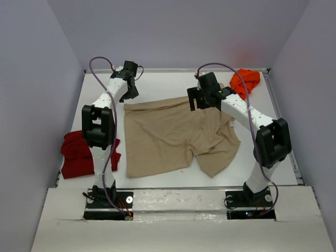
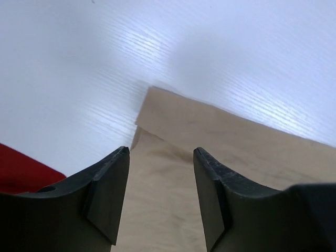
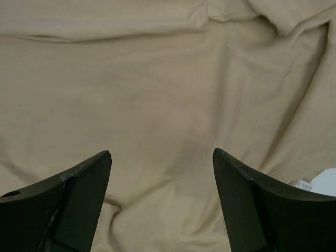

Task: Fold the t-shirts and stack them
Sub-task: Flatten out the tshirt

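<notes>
At the near left, the dark red t-shirt [image 1: 79,155] is lying folded into a rough rectangle beside the left arm's base. Just beyond it, the tan t-shirt [image 1: 168,139] is taking up the middle of the table [image 1: 168,84]. It is lying mostly flat, with wrinkles toward its right side and a sleeve sticking out at its near right. A small white label [image 3: 323,184] is showing at its right edge.

At the shirt's far left corner, the left gripper [image 2: 161,152] is hovering with its jaws spread and nothing between them. The corner is showing below, with a flat band running along the far edge. I cannot tell whether that band is a hem or a fold. Further right along the same edge, the right gripper [image 3: 161,152] is hanging over the cloth with its jaws spread wide, gripping nothing.

In the far right corner, well apart from the others, the bright orange t-shirt [image 1: 245,81] is sitting bunched up.

The task appears to be already under way. Only the red shirt is looking folded and nothing is stacked. The tan one seems to be laid out for folding, with both claws placed along its far edge. Its folds, then the orange shirt and the stacking, are all waiting.
</notes>
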You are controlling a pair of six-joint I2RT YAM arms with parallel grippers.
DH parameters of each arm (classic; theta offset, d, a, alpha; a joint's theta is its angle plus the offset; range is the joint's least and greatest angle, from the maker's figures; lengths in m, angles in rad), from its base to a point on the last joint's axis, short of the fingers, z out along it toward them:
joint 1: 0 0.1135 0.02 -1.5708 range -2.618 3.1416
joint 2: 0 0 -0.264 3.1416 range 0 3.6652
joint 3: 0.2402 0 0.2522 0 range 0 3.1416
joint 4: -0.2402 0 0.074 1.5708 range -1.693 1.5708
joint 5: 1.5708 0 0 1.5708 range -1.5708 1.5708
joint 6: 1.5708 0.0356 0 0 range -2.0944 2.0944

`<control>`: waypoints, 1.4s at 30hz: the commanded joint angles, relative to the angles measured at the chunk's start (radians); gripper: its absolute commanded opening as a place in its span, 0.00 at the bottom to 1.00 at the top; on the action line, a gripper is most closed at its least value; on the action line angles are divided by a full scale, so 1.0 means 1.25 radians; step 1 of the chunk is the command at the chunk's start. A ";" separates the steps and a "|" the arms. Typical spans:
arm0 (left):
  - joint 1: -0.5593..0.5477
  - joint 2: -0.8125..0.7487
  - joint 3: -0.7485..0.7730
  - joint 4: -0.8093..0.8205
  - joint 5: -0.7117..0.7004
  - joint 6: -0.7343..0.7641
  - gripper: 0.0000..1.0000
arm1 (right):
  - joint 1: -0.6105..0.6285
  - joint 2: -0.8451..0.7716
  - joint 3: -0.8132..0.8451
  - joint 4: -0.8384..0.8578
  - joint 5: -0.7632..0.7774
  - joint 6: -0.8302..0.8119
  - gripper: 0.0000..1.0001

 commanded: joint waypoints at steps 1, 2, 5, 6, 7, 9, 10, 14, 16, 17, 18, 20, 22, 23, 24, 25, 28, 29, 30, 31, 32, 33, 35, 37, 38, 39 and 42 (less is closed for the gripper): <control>0.035 0.040 0.090 -0.081 -0.080 0.020 0.59 | -0.006 -0.100 -0.058 0.027 -0.044 0.030 0.83; 0.042 0.037 0.086 -0.075 -0.048 0.020 0.58 | 0.001 -0.113 -0.067 0.032 -0.044 0.030 0.83; 0.057 0.020 0.051 -0.040 -0.018 0.026 0.53 | 0.001 -0.150 -0.089 0.037 -0.031 0.027 0.83; 0.061 0.020 0.048 -0.040 -0.009 0.028 0.51 | 0.001 -0.156 -0.092 0.036 -0.028 0.025 0.82; 0.072 0.027 0.047 -0.040 0.007 0.034 0.46 | 0.001 -0.161 -0.096 0.036 -0.031 0.027 0.82; 0.083 0.035 0.041 -0.043 0.034 0.034 0.40 | 0.001 -0.184 -0.106 0.037 -0.033 0.031 0.82; 0.086 0.041 0.035 -0.041 0.034 0.036 0.39 | 0.001 -0.190 -0.113 0.037 -0.033 0.031 0.82; 0.088 0.033 0.011 -0.021 0.067 0.037 0.39 | 0.001 -0.197 -0.122 0.037 -0.015 0.025 0.82; 0.080 0.030 0.010 -0.021 0.074 0.039 0.39 | 0.001 -0.194 -0.118 0.037 -0.022 0.024 0.82; 0.069 0.029 0.011 -0.021 0.075 0.044 0.39 | 0.001 -0.193 -0.118 0.037 -0.027 0.025 0.82; 0.047 0.025 0.009 -0.019 0.077 0.051 0.39 | 0.001 -0.187 -0.116 0.038 -0.026 0.025 0.82; 0.028 0.009 -0.020 0.000 0.096 0.051 0.39 | 0.001 -0.179 -0.110 0.037 -0.027 0.025 0.82; 0.005 0.006 -0.039 0.006 0.106 0.049 0.41 | 0.001 -0.173 -0.107 0.037 -0.028 0.025 0.82; 0.002 0.008 -0.041 0.007 0.103 0.050 0.41 | 0.001 -0.172 -0.106 0.037 -0.028 0.025 0.82; 0.000 0.011 -0.045 0.009 0.102 0.046 0.41 | 0.001 -0.168 -0.108 0.037 -0.033 0.028 0.82; 0.000 0.015 -0.044 0.008 0.101 0.049 0.41 | 0.001 -0.168 -0.108 0.037 -0.033 0.027 0.82; 0.002 0.026 -0.029 -0.002 0.096 0.051 0.42 | 0.001 -0.176 -0.116 0.038 -0.033 0.027 0.82; 0.002 0.026 -0.027 0.000 0.098 0.052 0.43 | 0.001 -0.176 -0.117 0.038 -0.031 0.027 0.82; 0.002 0.027 -0.022 -0.003 0.099 0.052 0.43 | 0.001 -0.178 -0.118 0.039 -0.028 0.027 0.82; 0.002 0.031 -0.014 -0.005 0.099 0.051 0.44 | 0.001 -0.179 -0.119 0.039 -0.028 0.025 0.82; 0.002 0.031 -0.013 -0.004 0.101 0.052 0.45 | 0.001 -0.178 -0.118 0.039 -0.027 0.025 0.82; 0.003 0.035 -0.009 -0.006 0.096 0.053 0.45 | 0.001 -0.179 -0.119 0.039 -0.026 0.027 0.82; 0.002 0.043 -0.006 -0.009 0.093 0.053 0.45 | 0.001 -0.182 -0.119 0.039 -0.028 0.027 0.82; 0.002 0.051 -0.011 -0.009 0.092 0.052 0.45 | 0.001 -0.188 -0.118 0.039 -0.032 0.028 0.82; 0.002 0.054 -0.012 -0.008 0.092 0.052 0.46 | 0.001 -0.190 -0.118 0.040 -0.033 0.028 0.82; 0.002 0.059 -0.012 -0.008 0.092 0.051 0.47 | 0.001 -0.192 -0.118 0.043 -0.034 0.027 0.82; 0.003 0.084 0.004 -0.005 0.102 0.051 0.48 | 0.001 -0.194 -0.119 0.042 -0.037 0.027 0.82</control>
